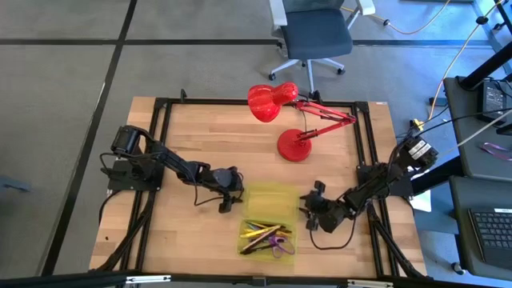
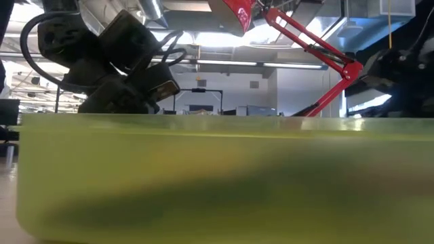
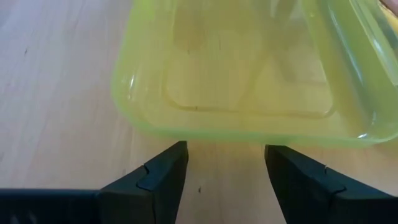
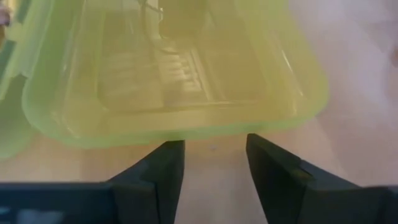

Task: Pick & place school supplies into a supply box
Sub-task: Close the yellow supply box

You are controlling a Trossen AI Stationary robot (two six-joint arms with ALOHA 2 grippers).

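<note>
Two grippers flank the supply box near the worktop's front edge — left gripper and right gripper, both held open, just clear of its empty half. School supplies are piled in the front half; a red lamp stands behind.

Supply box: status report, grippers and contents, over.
Left gripper and right gripper open, empty, flanking the supply box lid half. School supplies already in the other half. Red desk lamp behind, clear.
</note>
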